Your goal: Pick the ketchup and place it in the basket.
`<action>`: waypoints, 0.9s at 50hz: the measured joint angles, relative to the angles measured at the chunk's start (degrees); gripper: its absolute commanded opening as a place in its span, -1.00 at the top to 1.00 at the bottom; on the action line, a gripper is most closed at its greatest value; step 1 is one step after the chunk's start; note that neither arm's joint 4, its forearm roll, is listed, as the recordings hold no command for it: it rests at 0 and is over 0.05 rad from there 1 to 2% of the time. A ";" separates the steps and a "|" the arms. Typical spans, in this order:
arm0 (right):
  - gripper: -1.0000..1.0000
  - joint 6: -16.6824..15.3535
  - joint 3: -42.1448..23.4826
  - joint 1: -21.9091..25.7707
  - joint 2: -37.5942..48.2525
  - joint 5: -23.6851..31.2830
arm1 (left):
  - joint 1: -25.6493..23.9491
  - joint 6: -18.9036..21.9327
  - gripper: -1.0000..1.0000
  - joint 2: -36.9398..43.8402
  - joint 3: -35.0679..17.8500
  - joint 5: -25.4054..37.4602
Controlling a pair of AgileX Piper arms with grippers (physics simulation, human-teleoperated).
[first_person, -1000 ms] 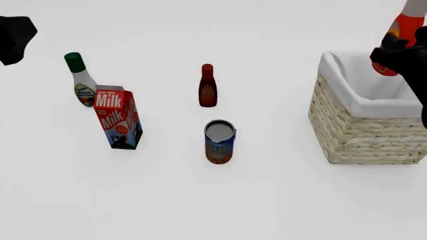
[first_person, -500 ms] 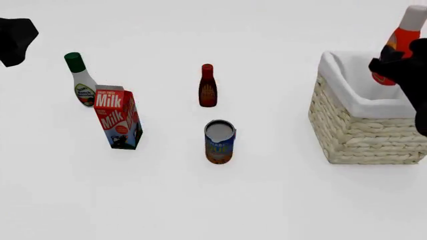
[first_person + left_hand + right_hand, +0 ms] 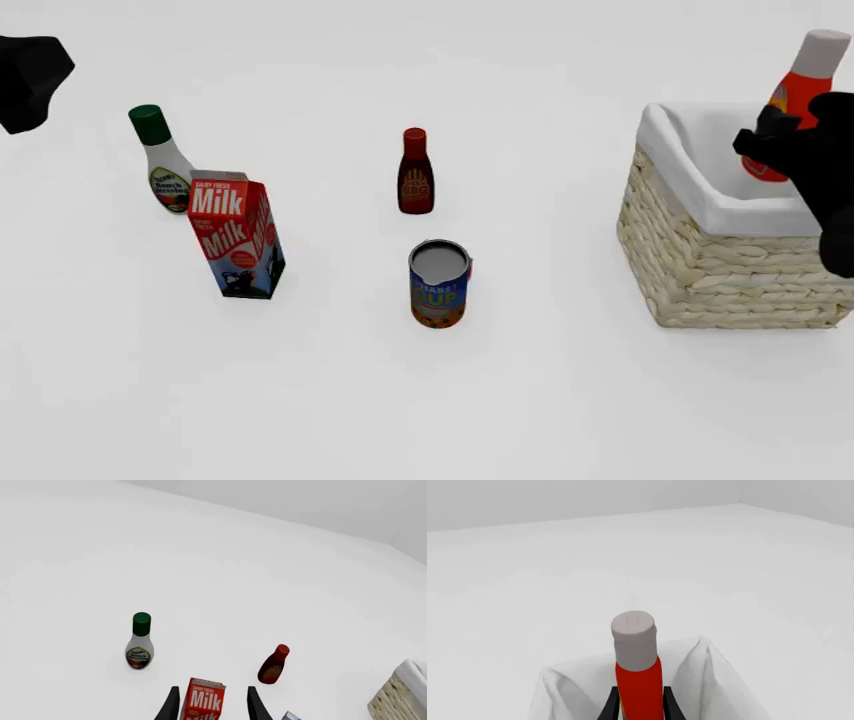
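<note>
The right gripper (image 3: 640,702) is clamped on the ketchup (image 3: 790,105), its two dark fingers (image 3: 610,705) pressed against either side of the red body in the right wrist view. The bottle stands almost upright, tipped a touch, white cap on top, and its lower end is held over the basket's opening at the far right side of the table (image 3: 427,400). In the front view the dark bulk of the right arm covers part of the bottle and the basket's right edge. The bottle's base does not touch the basket floor.

Over on the left, the left gripper (image 3: 212,705) hangs open with nothing between its fingers, high above the milk carton (image 3: 236,235). In the front view only a dark piece of that arm shows at the top left corner.

On the table, the white bottle with a green cap (image 3: 160,158) stands just behind the milk carton. The dark red-brown bottle (image 3: 415,171) stands near the middle, and a closed can (image 3: 439,283) sits in front of it, well apart from the basket.
</note>
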 measured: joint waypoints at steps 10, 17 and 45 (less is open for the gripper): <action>1.00 -0.16 -0.65 -0.21 0.62 -0.22 | 0.02 -0.09 -1.00 -0.13 -0.01 0.07; -1.00 0.03 -0.89 -0.36 0.84 -0.23 | 0.07 -0.14 -1.00 -0.33 0.01 0.18; -1.00 0.62 1.05 2.45 -12.30 5.98 | -0.20 -0.30 -1.00 -0.61 -0.57 0.58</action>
